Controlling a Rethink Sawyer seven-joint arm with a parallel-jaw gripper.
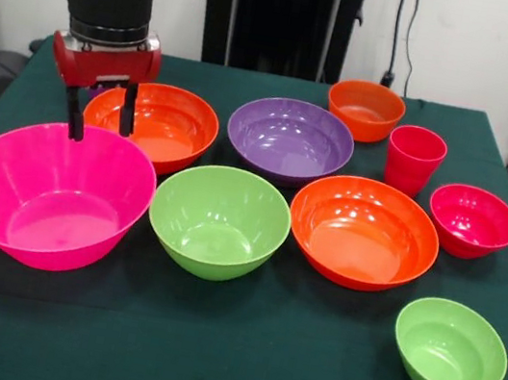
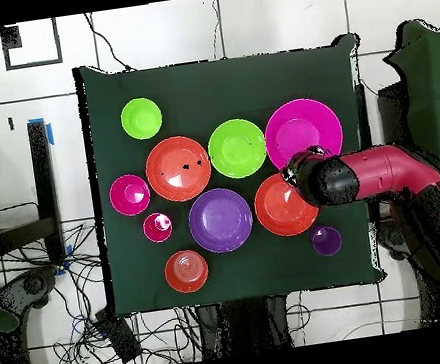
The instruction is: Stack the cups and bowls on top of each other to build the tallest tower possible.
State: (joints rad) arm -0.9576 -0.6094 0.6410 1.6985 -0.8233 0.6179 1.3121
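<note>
No tower begun: pincer (image 1: 101,117), fingers apart, straddles the far rim of the pink bowl (image 1: 53,194) at frame left, apparently the first pick-up; next it must close, then lift clear.

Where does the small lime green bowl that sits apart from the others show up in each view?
Front view: small lime green bowl at lower right, nearest the camera.
Overhead view: same bowl at upper left, alone.
Shared landmark: a large orange bowl is its closest neighbour in both.
</note>
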